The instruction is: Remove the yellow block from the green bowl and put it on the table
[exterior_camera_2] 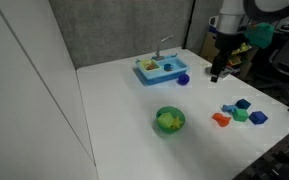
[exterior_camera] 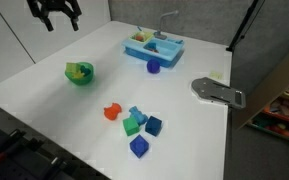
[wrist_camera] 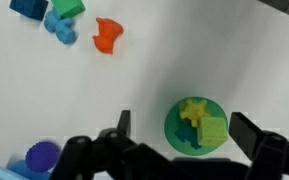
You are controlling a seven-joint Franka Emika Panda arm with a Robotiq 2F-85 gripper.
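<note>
High above the counter (exterior_camera: 44, 105), the tool (exterior_camera: 60, 22) hung with its fingers (wrist_camera: 246, 132) spread wide and nothing between them — well apart from the work. Down in the green bowl (exterior_camera: 81, 80) sat the yellow block (wrist_camera: 213, 130), tucked toward one side, with another yellowish piece (wrist_camera: 191, 110) touching it; the wrist view showed the bowl roughly between the two fingers, far below. To my eye the reach had not yet begun. Doing it well would call for centring over the block itself rather than the bowl, turning the fingers to take two flat faces and miss both the rim and the neighbouring piece, then coming straight down. A shallow, light bowl like that would likely skid or tip if a finger caught its wall — so a slow descent seemed wise. Open counter near the bowl, away from the loose blocks (exterior_camera: 136, 122) and the blue tray (exterior_camera: 154, 48), looked the place for the set-down.
</note>
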